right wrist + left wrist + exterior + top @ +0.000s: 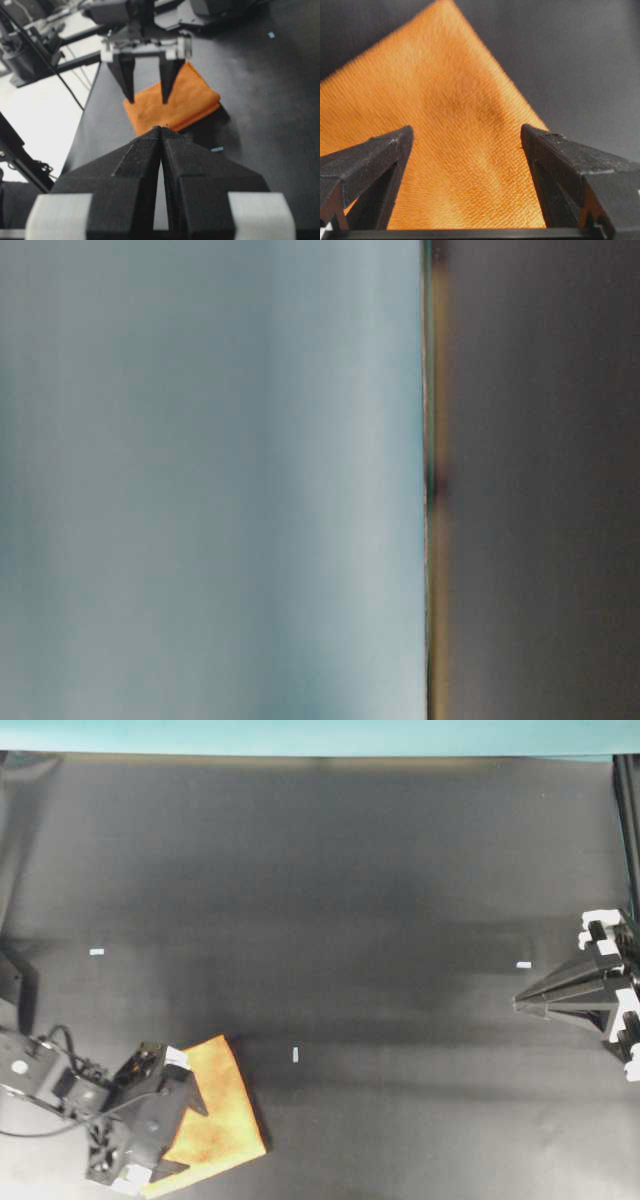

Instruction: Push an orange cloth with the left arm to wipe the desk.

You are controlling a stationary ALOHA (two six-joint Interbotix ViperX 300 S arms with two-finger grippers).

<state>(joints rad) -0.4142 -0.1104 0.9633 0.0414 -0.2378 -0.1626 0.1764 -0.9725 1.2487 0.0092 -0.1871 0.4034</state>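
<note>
1. orange cloth (215, 1110) lies at the desk's (380, 900) near-left corner; you've wiped little that shows.
2. your left arm's (60, 1085) jaws are spread, resting over it, nothing gripped.
3. right gripper (161, 131) is clenched, idle.

Nothing here can be read — I find no words, brands, numbers or signs in any view. Ahead of my left jaws, the orange cloth (455, 125) shows only its weave, with no tag or label. The desk (350, 870) carries a few small white tape marks (295, 1054), one of them just past the cloth from my left jaws, and they are blank. The white clips on my arms are too small and blurred to show any lettering. The table-level view is a smear of pale and dark — nothing legible there either.
</note>
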